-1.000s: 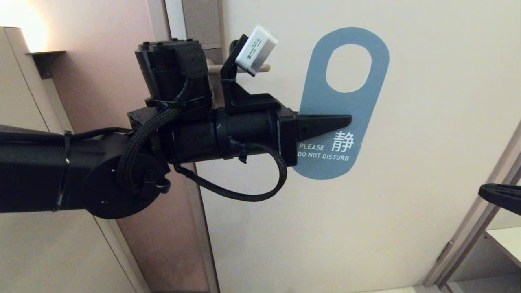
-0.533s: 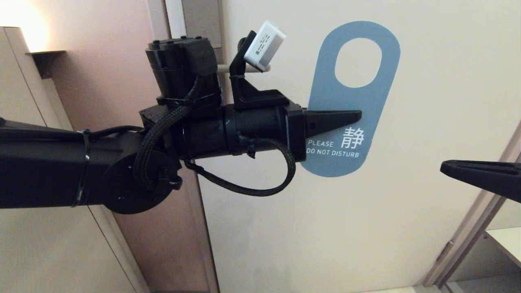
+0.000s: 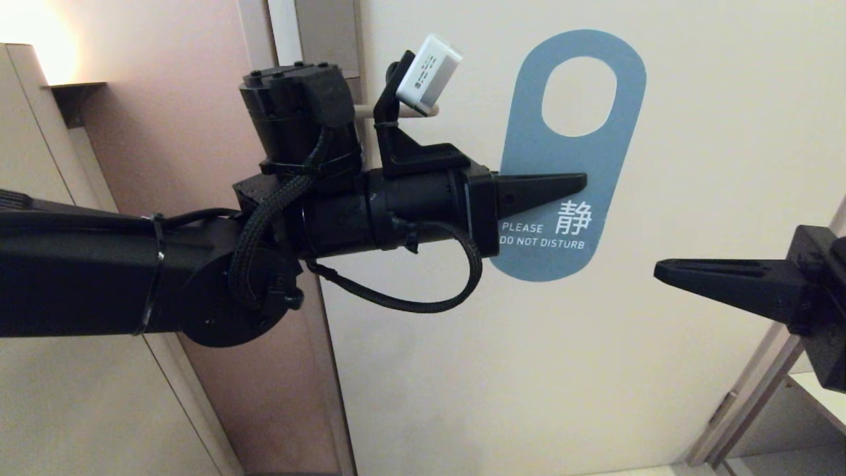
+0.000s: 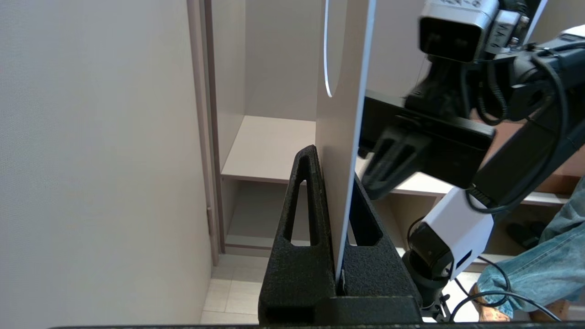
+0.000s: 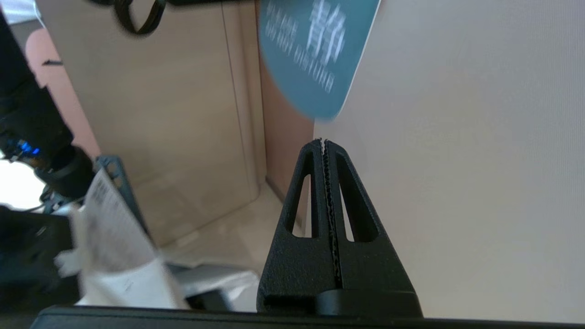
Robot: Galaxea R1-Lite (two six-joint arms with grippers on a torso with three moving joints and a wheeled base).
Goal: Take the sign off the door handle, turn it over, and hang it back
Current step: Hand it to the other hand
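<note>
The sign (image 3: 572,165) hangs free in front of the door, teal side with "PLEASE DO NOT DISTURB" facing me and its oval hole uppermost. My left gripper (image 3: 575,182) is shut on the sign's left edge about halfway down; in the left wrist view the card (image 4: 339,151) stands edge-on between the two fingers. The door handle (image 3: 362,111) is mostly hidden behind the left arm's wrist camera, well left of the sign. My right gripper (image 3: 664,272) is shut and empty, pointing left, to the right of the sign; its tips (image 5: 323,142) sit just right of the sign's lower end (image 5: 315,59).
The pale door (image 3: 502,370) fills the middle, with its frame (image 3: 760,390) at the lower right and a shelf recess (image 3: 823,390) beyond. A beige cabinet (image 3: 39,218) and pink wall stand on the left. A person's jeans-clad leg (image 4: 544,269) shows in the left wrist view.
The left gripper kept hold of the sign and barely moved. The right gripper came in from the right edge toward the sign's lower end.
</note>
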